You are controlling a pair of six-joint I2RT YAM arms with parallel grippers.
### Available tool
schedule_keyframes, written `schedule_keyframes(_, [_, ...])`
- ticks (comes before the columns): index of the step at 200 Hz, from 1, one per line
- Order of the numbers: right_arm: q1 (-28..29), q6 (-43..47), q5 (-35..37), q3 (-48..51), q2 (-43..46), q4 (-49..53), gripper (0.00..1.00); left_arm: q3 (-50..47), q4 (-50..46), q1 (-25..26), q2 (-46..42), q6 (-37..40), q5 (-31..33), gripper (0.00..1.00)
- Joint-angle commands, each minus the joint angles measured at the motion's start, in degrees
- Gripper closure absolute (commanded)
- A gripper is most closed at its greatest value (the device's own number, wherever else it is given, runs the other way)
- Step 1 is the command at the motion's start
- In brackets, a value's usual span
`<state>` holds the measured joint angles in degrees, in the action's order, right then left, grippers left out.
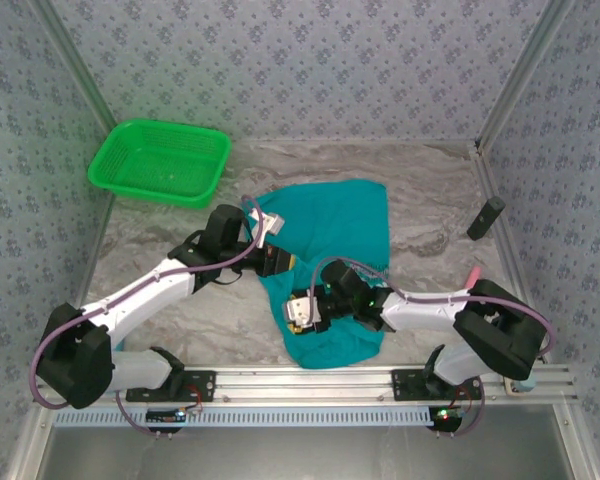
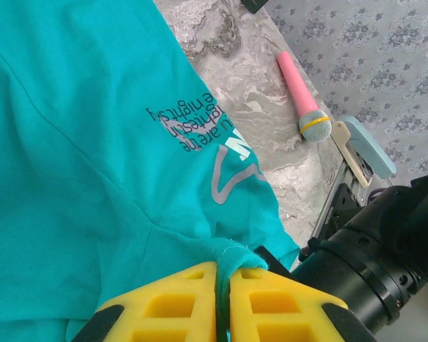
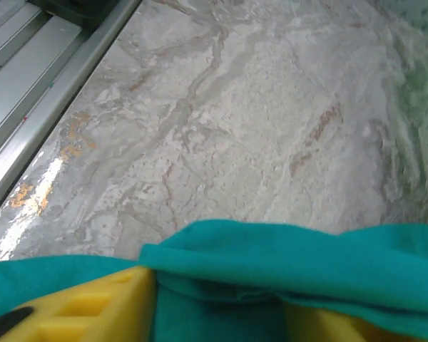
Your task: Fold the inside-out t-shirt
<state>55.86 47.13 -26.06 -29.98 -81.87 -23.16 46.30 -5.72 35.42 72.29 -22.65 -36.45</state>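
Covering the whole floor of the cell, the tabletop (image 1: 435,195) is a glossy grey-and-cream marble pattern that catches glare near the metal rail (image 1: 310,380) at 6 o'clock. Walls (image 1: 300,60) papered in blue-grey with small floral motifs close it in at 9, 12 and 3 o'clock, with bare aluminium posts running up the corners.

The inside-out t-shirt (image 1: 340,215) lies rumpled at the middle of the tabletop, its teal cloth trailing from the centre down towards 6 o'clock. In the left wrist view, upside-down lettering (image 2: 192,125) shows on its face.

The left gripper (image 2: 223,285) has its yellow fingers pressed together, clamped on a pinched ridge of the shirt. The right gripper (image 3: 217,299) has its yellow fingers standing apart, with shirt cloth bunched between them and draped over them. I cannot tell whether they bite on it.

A bright green mesh basket (image 1: 208,175) sits at 10 o'clock, well apart from the shirt. A small black object (image 1: 485,218) stands by the wall at 3 o'clock, and a pink microphone (image 2: 299,92) lies at about 4 o'clock.
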Motion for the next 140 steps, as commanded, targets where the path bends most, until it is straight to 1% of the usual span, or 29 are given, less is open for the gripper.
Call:
schedule_keyframes(1, [1.26,1.68,2.45,0.56,-0.36,-4.22,0.7,0.44,2.66,0.16,-1.45,-0.72,-1.09,0.87])
schedule_keyframes(27, [2.62,4.0,6.08,0.62,1.02,-2.97,0.83,0.37,2.4,0.18,-1.54,-0.37,-0.75,0.87])
schedule_keyframes(43, [3.56,6.0,8.21,0.33,2.98,-0.28,0.88,0.36,1.95,0.13,-1.63,0.19,-0.48,0.87])
schedule_keyframes(63, [5.82,10.77,13.33,-1.62,5.75,7.54,0.91,0.36,1.34,0.16,-1.51,1.17,0.23,0.87])
schedule_keyframes(79, [8.7,15.67,19.4,-2.9,8.39,12.46,0.92,0.1,1.24,0.02,-1.39,1.64,0.9,0.87])
schedule_keyframes(93, [11.12,19.21,25.12,-4.41,10.81,16.81,0.97,0.01,1.12,-0.11,-1.28,1.82,2.14,0.87])
schedule_keyframes(110, [14.98,23.04,32.65,-7.94,12.94,25.76,1.0,0.45,0.18,-0.52,-0.72,1.91,4.41,0.87])
schedule_keyframes(125, [18.95,26.6,41.99,-11.54,12.75,33.93,1.0,1.05,-0.82,-0.69,0.38,2.26,6.67,0.87])
schedule_keyframes(140, [21.98,28.64,50.42,-14.44,12.05,39.56,1.0,1.39,-0.96,-0.94,1.85,2.27,8.05,0.87])
